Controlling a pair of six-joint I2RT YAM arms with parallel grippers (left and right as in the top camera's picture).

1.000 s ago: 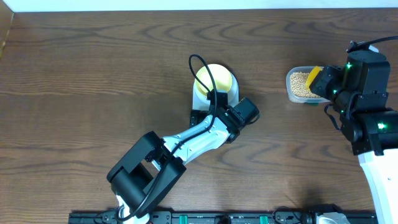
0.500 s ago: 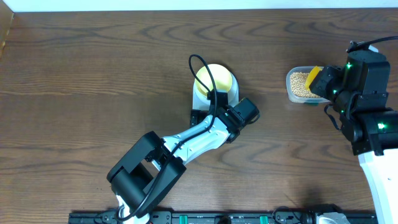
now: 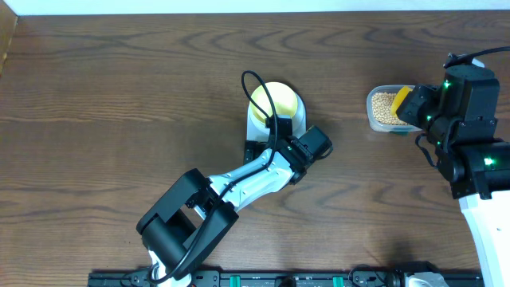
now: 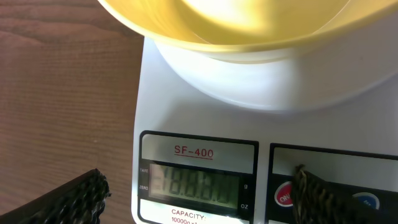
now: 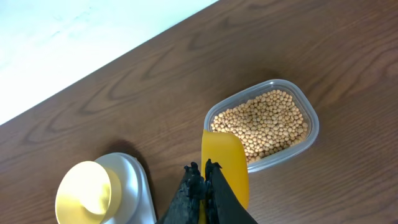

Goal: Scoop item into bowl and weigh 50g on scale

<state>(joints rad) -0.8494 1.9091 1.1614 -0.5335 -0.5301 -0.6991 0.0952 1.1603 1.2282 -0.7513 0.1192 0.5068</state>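
Hidden: spread left gripper [image 4: 198, 180] is half-covering white rectangular digital scale's [image 4: 152, 87] buttons [image 4: 283, 196]; display [image 4: 186, 186] digits unreadable.
Writing: "SF-400", cut-off "CAPACITY".
Bowl: round pale yellow-green bowl [image 4: 236, 28] is sitting on scale.
Beans: small tan beans [image 5: 267, 121] are lying in clear plastic tub [image 5: 313, 132], right.
Scoop: right gripper [image 5: 203, 186] is pinching bright yellow scoop [image 5: 227, 158].

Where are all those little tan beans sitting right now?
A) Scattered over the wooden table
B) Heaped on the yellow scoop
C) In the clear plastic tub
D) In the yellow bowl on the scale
C: the beans all lie in the clear plastic tub, while the yellow bowl on the scale looks empty, and none show on the yellow scoop or on the table.
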